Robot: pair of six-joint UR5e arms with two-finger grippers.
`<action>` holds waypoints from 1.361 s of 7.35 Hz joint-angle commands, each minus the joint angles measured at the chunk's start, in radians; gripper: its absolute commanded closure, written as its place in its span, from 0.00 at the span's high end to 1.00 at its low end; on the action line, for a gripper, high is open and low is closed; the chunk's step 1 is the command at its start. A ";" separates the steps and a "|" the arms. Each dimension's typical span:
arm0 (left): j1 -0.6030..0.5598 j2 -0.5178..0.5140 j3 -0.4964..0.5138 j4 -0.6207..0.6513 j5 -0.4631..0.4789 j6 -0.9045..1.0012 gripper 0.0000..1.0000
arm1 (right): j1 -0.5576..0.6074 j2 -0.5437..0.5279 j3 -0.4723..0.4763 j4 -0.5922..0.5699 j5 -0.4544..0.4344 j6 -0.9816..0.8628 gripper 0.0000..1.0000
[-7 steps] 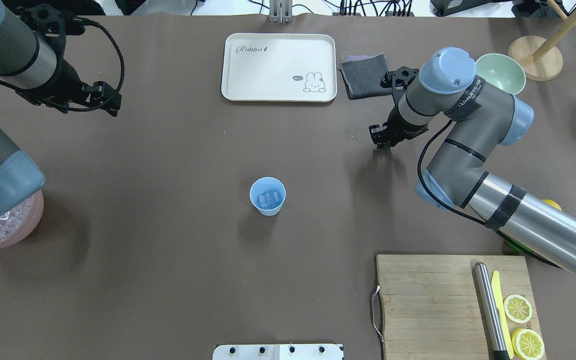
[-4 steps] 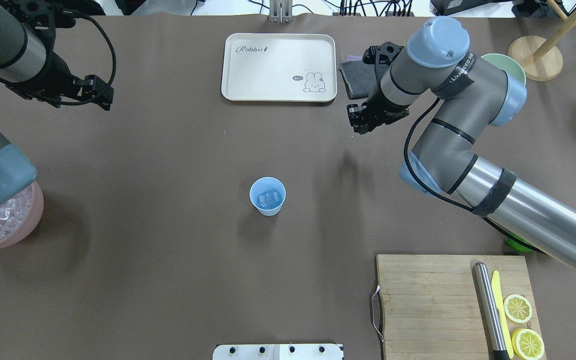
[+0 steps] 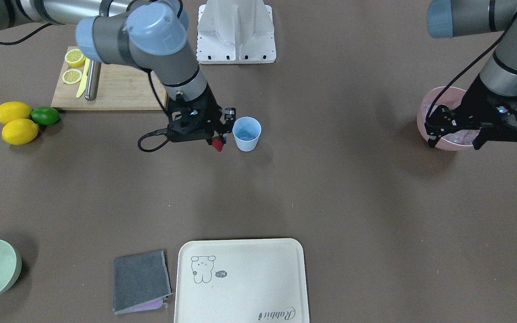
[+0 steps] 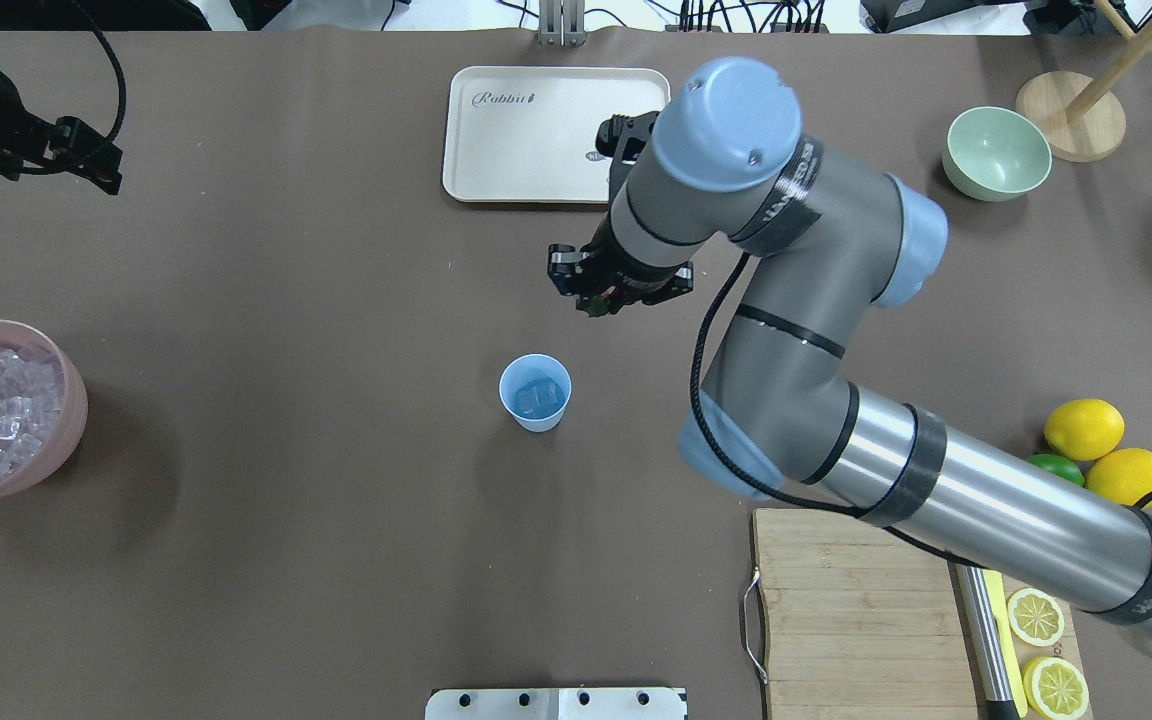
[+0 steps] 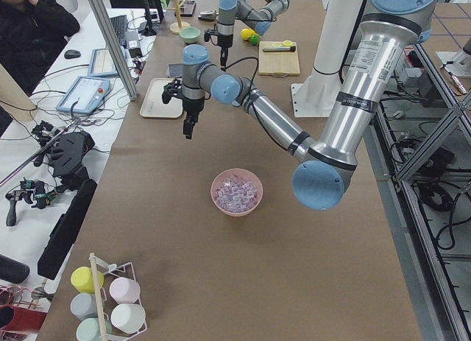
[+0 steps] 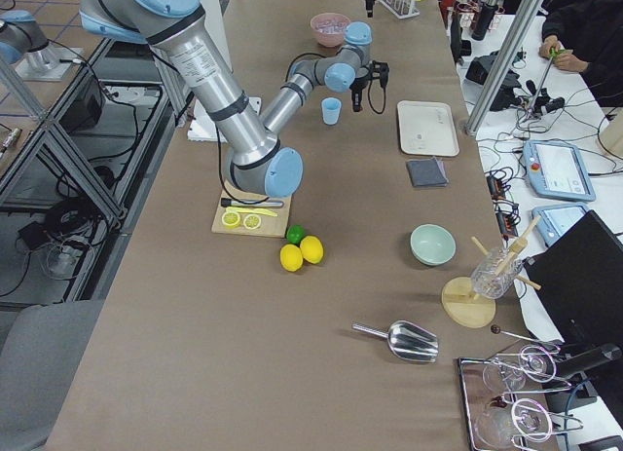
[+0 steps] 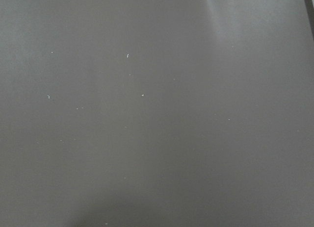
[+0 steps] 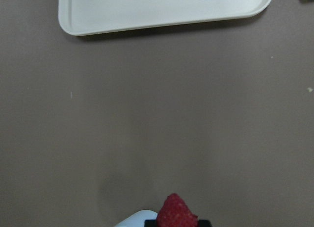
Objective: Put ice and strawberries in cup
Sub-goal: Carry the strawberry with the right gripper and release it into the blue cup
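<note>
Strawberry [image 3: 217, 144] clamped in my right pincer [image 4: 598, 305], hanging off surface [image 4: 336, 520] near cup's [image 4: 535, 392] two o'clock. Slide toward eight o'clock, centre over cup, lower close to ice [image 4: 536, 398], then release gently; avoid nudging cup.

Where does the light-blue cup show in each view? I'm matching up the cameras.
Front-facing: the cup stands just above centre.
Overhead: mid-table.
Exterior left: I cannot make it out.
Exterior right: top centre.
Left wrist: not in it.
Right wrist: only its rim, at the bottom edge, left of the strawberry.
Shared landmark: the cream tray.
</note>
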 commanded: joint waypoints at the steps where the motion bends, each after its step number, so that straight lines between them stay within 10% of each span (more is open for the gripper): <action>1: -0.011 0.004 0.004 -0.002 -0.009 0.020 0.98 | -0.108 0.015 -0.001 -0.010 -0.093 0.042 0.00; 4: -0.013 0.018 -0.008 -0.002 -0.009 0.013 0.98 | -0.136 0.013 -0.013 -0.003 -0.096 0.043 0.00; 6: -0.016 0.030 -0.011 -0.003 -0.008 0.007 0.98 | -0.142 0.015 -0.030 0.000 -0.102 0.052 1.00; 10: -0.034 0.037 -0.016 0.000 -0.011 0.021 0.98 | -0.025 -0.104 0.129 -0.046 -0.029 -0.005 1.00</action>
